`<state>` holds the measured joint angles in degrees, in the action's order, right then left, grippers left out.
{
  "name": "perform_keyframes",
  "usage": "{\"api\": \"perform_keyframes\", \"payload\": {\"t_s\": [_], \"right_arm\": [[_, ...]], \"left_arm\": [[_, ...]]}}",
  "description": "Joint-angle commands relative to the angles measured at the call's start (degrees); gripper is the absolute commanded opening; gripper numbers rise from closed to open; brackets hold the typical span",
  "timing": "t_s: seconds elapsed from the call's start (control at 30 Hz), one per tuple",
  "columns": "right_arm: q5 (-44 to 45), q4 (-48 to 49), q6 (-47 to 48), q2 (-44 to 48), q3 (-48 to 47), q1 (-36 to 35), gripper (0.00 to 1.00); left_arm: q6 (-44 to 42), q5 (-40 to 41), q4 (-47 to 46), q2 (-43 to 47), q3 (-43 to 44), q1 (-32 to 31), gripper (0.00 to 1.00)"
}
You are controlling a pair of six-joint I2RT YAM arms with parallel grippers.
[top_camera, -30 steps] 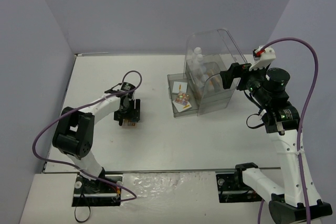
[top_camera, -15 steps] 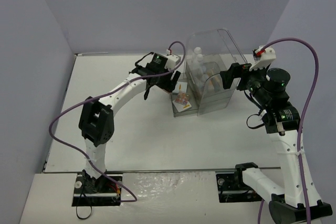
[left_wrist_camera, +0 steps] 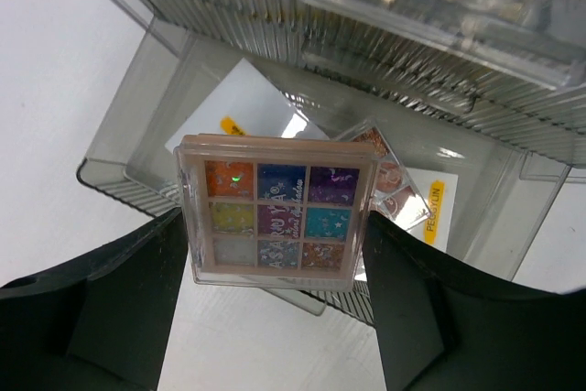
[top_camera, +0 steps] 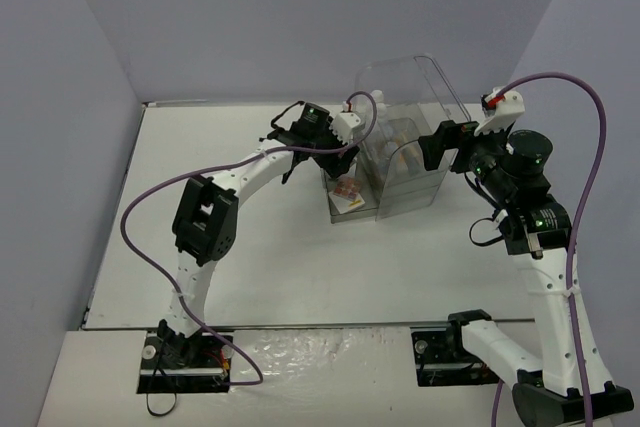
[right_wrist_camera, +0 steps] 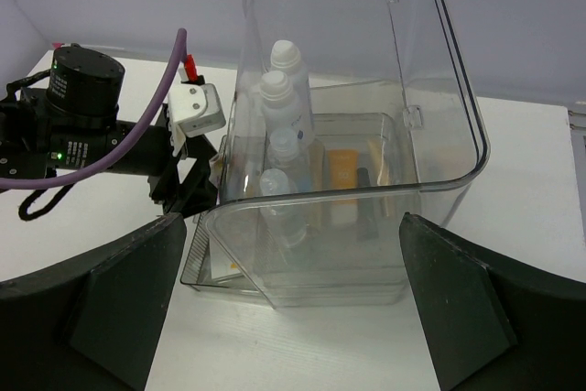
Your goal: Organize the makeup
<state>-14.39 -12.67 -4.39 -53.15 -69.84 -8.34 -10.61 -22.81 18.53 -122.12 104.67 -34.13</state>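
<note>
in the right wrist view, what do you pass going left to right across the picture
left gripper → row of white plastic bottles → orange-beige tube → slim black tube → curved right wall of the large clear plastic case

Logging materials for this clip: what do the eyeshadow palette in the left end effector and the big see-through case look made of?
The eyeshadow palette: likely glossy plastic, a pinkish frame under a clear lid that reflects a green light, over glittery pans. The see-through case: rigid transparent plastic, possibly acrylic, with a smooth dome and ribbed drawer walls.
</note>
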Motion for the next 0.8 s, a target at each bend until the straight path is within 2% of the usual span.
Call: {"api": "perform_keyframes", "payload": {"t_s": [0.0,0.27,0.47,0.53,0.63,0.77], "right_arm": [[0.2,3.3,0.5,0.2,-0.9,-0.4,1.0],[0.2,3.3,0.5,0.0,-1.5,-0.4,1.0],[0.2,3.2,-0.5,-1.8,-4.4,-0.4,1.0],[-0.1,2.7,-1.8,-4.0,-6.4,-0.2,1.0],[-1.0,1.5,-3.5,-9.2,-12.5,0.3,1.0],[-3.5,-0.6,-4.9,-16.6,-20.2,3.0,0.99]], "left_arm": [[-3.9,-3.4,-5.1,0.7,5.3,-0.4,0.71],[-4.5,-2.0,-3.6,0.6,5.2,-0.4,0.91],[0.9,0.9,-3.8,3.6,3.1,0.3,0.94],[5.6,0.6,-5.6,6.7,0.7,1.7,0.94],[14.9,-1.1,-10.8,13.4,-8.1,4.6,0.94],[20.3,-3.8,-13.1,19.6,-17.5,7.5,0.94]]}}
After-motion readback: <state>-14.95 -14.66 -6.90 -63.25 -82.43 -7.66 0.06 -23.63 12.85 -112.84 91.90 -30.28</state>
